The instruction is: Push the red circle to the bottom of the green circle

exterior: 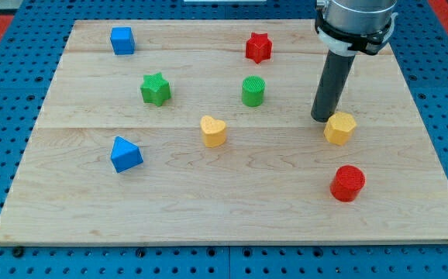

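Observation:
The red circle [348,183] lies near the view's bottom right of the wooden board [208,201]. The green circle [253,91] stands up and to the left of it, near the board's middle top. My tip [322,118] is at the end of the dark rod, just left of and touching or nearly touching the yellow hexagon [339,128]. The tip is above the red circle and to the right of the green circle.
A red star [259,47] is above the green circle. A yellow heart [213,130] lies below and left of it. A green star [156,88], a blue cube [122,40] and a blue triangle [125,154] are on the left half.

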Available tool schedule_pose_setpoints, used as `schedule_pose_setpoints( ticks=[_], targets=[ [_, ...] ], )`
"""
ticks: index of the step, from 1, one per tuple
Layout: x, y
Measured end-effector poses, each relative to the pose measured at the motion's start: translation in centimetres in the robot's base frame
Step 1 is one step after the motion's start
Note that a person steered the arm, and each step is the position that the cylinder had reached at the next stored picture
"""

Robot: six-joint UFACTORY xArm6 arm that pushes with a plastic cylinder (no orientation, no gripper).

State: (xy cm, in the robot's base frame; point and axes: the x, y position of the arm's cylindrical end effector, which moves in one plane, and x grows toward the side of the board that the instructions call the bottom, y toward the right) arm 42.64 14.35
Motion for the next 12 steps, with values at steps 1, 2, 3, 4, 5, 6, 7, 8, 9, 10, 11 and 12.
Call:
schedule_pose_setpoints(
  ticks=[1, 2, 3, 4, 5, 6, 7, 8, 9, 10, 11, 12],
  targets=[
    [-1.8, 0.1],
    [-4.6, 2.1],
    [-4.8, 4.7],
    [-4.2, 7.7],
    [-3.0, 7.6],
    [-2.0, 7.0],
    [-0.8, 6.7],
    [-0.1, 6.2],
    [-0.1, 6.2],
    [0.3, 6.2],
    [2.7, 4.3],
    [2.9, 2.5]
  ],
)
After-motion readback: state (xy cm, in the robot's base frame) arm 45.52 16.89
